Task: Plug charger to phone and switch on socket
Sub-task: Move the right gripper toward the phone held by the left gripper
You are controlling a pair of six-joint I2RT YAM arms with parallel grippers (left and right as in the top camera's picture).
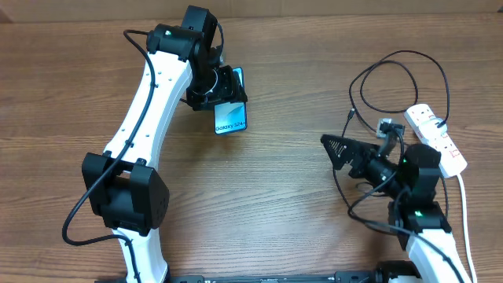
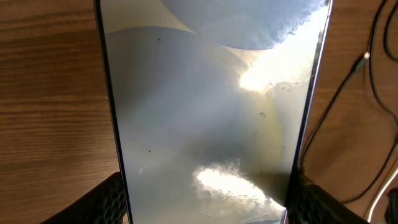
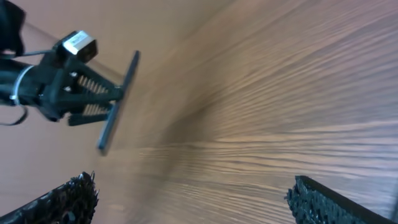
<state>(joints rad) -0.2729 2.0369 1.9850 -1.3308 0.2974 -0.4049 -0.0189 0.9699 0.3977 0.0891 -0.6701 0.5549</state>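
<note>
The phone (image 1: 230, 116) is lifted off the table, its lit blue-and-white screen facing up, and my left gripper (image 1: 226, 96) is shut on its two long edges. Close up, the phone (image 2: 205, 112) fills the left wrist view between the black pads (image 2: 109, 199). The charger (image 1: 397, 75), a thin black cable, lies in loops at the right, next to the socket (image 1: 437, 137), a white power strip. My right gripper (image 1: 346, 153) hovers left of the strip and is open with nothing in it. In the right wrist view it (image 3: 193, 199) faces bare wood, with the phone (image 3: 118, 102) seen edge-on.
The strip's thick white lead (image 1: 464, 200) runs down the right side towards the table's front edge. Black arm cables hang beside both arm bases. Part of the charger cable (image 2: 373, 56) shows at the right of the left wrist view. Bare wooden tabletop (image 1: 283, 196) lies between the arms.
</note>
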